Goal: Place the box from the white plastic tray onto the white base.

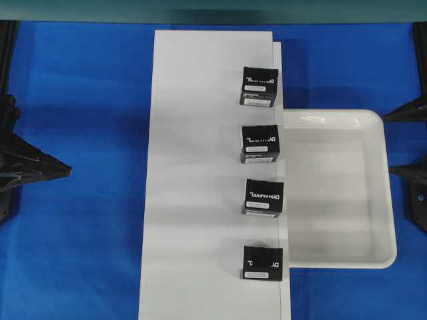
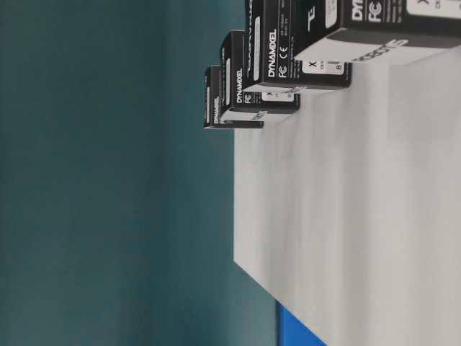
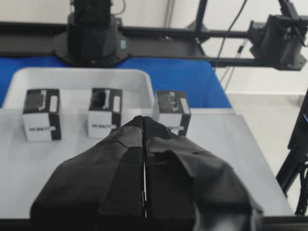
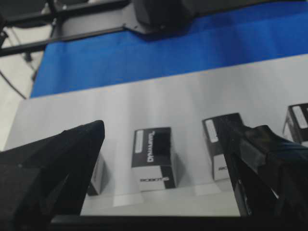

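Four small black boxes stand in a line along the right edge of the white base. The box nearest the bottom of the overhead view is a black cube with faint top lettering, a white label strip and one white side. The white plastic tray adjoins the base. The left gripper fingers are together; the right gripper fingers stand wide apart, gripping nothing.

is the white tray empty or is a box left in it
Empty: the overhead view shows only bare floor inside the white plastic tray; all four black boxes sit on the white base.
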Controlling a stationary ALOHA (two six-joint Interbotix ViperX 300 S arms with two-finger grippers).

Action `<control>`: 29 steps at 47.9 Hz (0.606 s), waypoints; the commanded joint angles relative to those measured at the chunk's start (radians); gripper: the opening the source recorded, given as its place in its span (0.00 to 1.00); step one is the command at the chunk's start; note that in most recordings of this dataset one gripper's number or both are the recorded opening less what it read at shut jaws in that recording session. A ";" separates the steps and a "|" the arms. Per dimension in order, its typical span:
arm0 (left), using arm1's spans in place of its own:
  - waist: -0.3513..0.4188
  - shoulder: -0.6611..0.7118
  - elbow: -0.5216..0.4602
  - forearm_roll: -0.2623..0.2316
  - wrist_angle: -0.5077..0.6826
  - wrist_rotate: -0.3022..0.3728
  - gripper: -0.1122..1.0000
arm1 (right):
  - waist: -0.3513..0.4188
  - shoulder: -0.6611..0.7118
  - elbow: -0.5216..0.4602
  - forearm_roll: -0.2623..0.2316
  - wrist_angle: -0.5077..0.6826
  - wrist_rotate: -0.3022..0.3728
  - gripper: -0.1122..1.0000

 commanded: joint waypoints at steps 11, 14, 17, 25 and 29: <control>0.000 -0.002 -0.023 0.002 0.067 0.005 0.05 | -0.061 -0.005 0.017 -0.002 -0.020 -0.005 0.96; 0.000 -0.006 -0.025 0.002 0.083 0.009 0.05 | -0.064 -0.006 0.018 -0.002 -0.021 -0.005 0.96; 0.000 -0.020 -0.028 0.002 0.089 0.011 0.05 | -0.066 -0.008 0.021 -0.002 -0.021 -0.005 0.96; 0.000 -0.057 -0.018 0.003 0.089 0.018 0.05 | -0.066 -0.026 0.028 -0.002 -0.021 -0.002 0.96; 0.000 -0.067 -0.020 0.003 0.087 0.018 0.05 | -0.066 -0.035 0.029 -0.002 -0.021 0.000 0.96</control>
